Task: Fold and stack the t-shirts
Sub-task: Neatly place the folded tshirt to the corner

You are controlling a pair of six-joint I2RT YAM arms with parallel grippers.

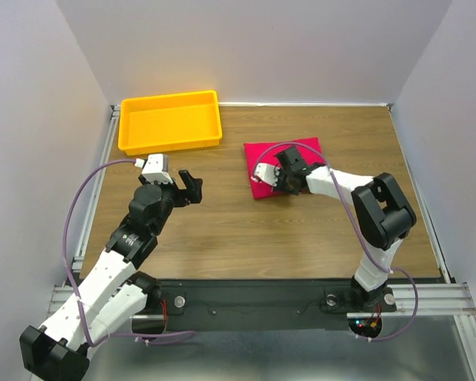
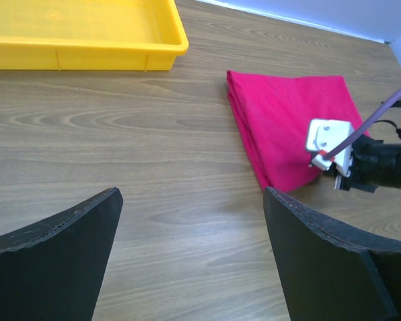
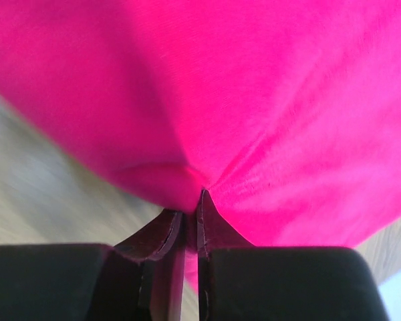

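Neatly folded, the crimson-pink t-shirt (image 1: 301,152) puckers where right fingers (image 3: 217,231) apparently pinch it; left fingers (image 2: 324,257) gape.

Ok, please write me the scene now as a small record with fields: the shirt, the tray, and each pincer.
t-shirt: pink, folded into a rectangle, flat on the table, right of centre
tray: yellow, far left corner, apart from the t-shirt
left pincer: open, over bare wood, holding nothing
right pincer: shut on the t-shirt's near edge, cloth pinched between its fingers

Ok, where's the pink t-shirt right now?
Top view: the folded t-shirt lies right of centre, right of the yellow tray, pinched by the right gripper.
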